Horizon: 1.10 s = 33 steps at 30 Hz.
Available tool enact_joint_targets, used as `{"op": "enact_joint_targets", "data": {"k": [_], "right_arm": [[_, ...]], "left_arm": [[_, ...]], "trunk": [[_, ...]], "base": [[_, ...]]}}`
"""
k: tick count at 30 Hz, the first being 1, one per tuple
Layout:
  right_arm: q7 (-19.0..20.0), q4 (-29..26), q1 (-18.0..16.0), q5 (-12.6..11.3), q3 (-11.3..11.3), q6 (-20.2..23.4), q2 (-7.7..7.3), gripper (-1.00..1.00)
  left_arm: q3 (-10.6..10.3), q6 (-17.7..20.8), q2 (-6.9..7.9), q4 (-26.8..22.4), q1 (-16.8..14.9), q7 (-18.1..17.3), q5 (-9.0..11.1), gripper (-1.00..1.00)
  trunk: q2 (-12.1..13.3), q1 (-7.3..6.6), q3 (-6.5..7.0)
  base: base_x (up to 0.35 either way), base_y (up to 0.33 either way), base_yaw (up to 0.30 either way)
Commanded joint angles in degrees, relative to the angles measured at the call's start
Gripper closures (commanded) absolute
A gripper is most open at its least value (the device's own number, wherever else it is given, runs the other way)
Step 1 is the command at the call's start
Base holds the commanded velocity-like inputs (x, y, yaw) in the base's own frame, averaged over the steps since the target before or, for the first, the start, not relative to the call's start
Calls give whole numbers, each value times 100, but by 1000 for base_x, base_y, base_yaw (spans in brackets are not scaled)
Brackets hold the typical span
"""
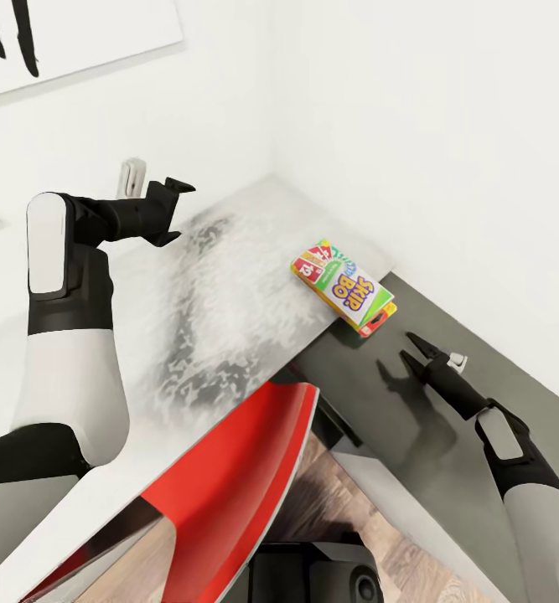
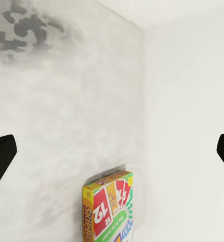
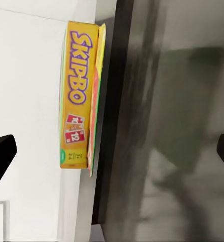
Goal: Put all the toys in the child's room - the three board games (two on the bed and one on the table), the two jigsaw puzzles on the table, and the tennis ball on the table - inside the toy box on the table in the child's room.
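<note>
- Rising from the bottom centre of the head view: glossy red curved panel (image 1: 229,486), nearest the camera, with wood-plank floor (image 1: 346,511) showing just right of it.
- Stretching diagonally from lower left toward the upper centre: pale grey-white mottled surface (image 1: 220,310), meeting the white walls (image 1: 413,126) in a corner.
- Lying flat at that surface's right edge, right of centre: colourful Skip-Bo card game box (image 1: 344,286), yellow, green and red, one end jutting slightly over the edge above the dark grey panel (image 1: 413,402).
- Appearing again in the left wrist view at bottom centre (image 2: 109,209), red "12" cards printed on its face, resting close beside the wall.
- Appearing in the right wrist view at upper left (image 3: 80,96), its yellow side with purple "SKIPBO" lettering facing the camera, next to the dark panel.
- Hovering at upper left of the head view: black left gripper (image 1: 168,211), fingers spread wide, clasping nothing, well apart from the box.
- Hanging at lower right over the dark panel: black right gripper (image 1: 421,356), fingers parted, empty, near the box but not touching, casting a shadow on the panel.
- Showing at the top left corner: white picture with black silhouette (image 1: 69,33).
</note>
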Motion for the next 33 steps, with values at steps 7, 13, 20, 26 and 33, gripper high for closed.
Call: {"op": "enact_joint_targets", "data": {"k": [7, 13, 20, 26, 33], "right_arm": [[4, 1, -16, -28, -2, 39, -1, -100], [4, -1, -43, -24, -1, 39, -1, -100], [1, -5, -60, -14, -4, 39, -8, -100], [-2, -7, -66, -8, -12, 43, -33, -100], [-4, -7, -69, -5, -16, 44, -56, -100]], "left_arm": [[14, 16, -7, -5, -2, 54, 53, -100], [13, 16, -6, -4, -1, 54, 58, -100], [11, 16, -7, -5, -1, 51, 59, -100], [6, 16, -7, -4, 0, 49, 60, -100], [5, 16, -7, -1, 0, 48, 60, -100]], "trunk": [[-9, 3, -7], [-9, 3, -7], [-9, 3, -7], [-9, 3, -7], [-9, 3, -7]], "base": [[0, 0, 204], [0, 0, 127], [0, 0, 54], [0, 0, 22], [0, 0, 9]]}}
